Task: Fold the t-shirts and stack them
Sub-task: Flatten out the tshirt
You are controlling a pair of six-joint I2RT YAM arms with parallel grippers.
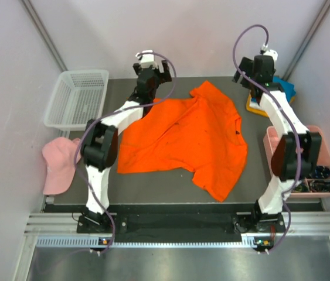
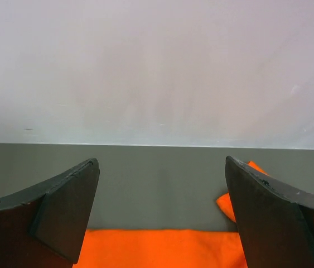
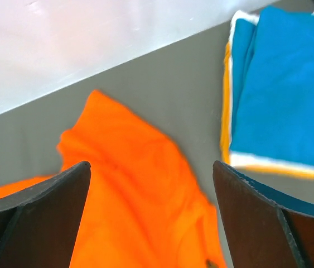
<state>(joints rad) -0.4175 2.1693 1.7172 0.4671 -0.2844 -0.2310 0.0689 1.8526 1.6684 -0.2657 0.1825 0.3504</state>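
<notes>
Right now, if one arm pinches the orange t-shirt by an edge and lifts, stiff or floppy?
Likely floppy: the orange t-shirt lies wrinkled with uneven, turned-over edges, so a single pinch would probably leave it draping. Probably light: it looks like thin fabric, spread flat. A push would likely bunch it rather than slide it whole across the table.

A shirt (image 1: pixel 182 137) lies mid-counter (image 1: pixel 153 186); basket (image 1: pixel 77 99) at ten o'clock, cap (image 1: pixel 59 164) at eight, folded shirts (image 1: pixel 285 89) at two, bin (image 1: pixel 324 146) at four.
</notes>
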